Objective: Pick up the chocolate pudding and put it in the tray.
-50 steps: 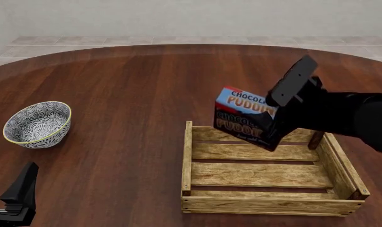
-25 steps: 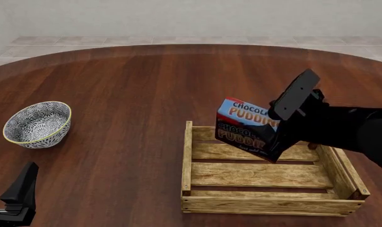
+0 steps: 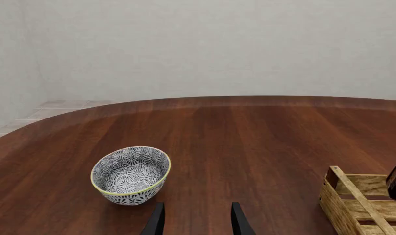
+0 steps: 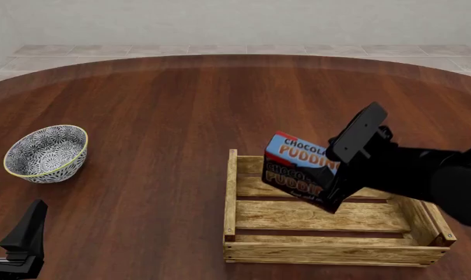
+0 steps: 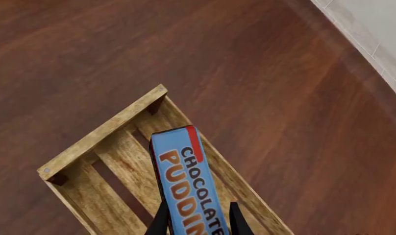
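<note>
Wooden tray (image 4: pixel 321 248) sits at lower right; above it our right tool (image 4: pixel 335 178) grips the chocolate pudding (image 4: pixel 298 169), tilted. Our left tool (image 3: pixel 196 221) is spread, holding nothing.

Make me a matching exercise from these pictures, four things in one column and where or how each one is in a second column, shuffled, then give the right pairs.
Things:
1. chocolate pudding
2. tray
3. bowl
4. left gripper

States:
A. open, holding nothing
B. on the table at the left side, apart from the rest
C. tilted, clamped in the right gripper
D. on the table, under the held carton

Pairs: 1-C, 2-D, 3-B, 4-A
</note>
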`<state>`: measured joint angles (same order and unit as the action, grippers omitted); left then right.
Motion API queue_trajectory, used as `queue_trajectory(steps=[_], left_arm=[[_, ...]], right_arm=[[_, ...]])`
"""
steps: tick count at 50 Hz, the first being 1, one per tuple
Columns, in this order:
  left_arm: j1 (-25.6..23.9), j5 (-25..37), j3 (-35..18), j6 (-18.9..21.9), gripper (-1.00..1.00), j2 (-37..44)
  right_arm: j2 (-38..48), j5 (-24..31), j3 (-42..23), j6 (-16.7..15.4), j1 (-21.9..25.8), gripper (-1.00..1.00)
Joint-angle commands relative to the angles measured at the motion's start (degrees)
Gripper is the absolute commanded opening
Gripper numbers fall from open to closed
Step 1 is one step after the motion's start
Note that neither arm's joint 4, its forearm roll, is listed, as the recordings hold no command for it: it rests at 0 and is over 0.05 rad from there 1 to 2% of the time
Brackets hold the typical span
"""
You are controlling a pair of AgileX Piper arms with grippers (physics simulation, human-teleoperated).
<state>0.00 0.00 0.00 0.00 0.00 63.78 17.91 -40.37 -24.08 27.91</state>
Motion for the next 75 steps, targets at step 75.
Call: queue_trajectory(steps=[75], left_arm=[[0.00, 0.00, 0.00, 0.00, 1.00, 0.00]], right_arm=[[7.08, -10.87, 5.52, 8.05, 1.86, -1.00]])
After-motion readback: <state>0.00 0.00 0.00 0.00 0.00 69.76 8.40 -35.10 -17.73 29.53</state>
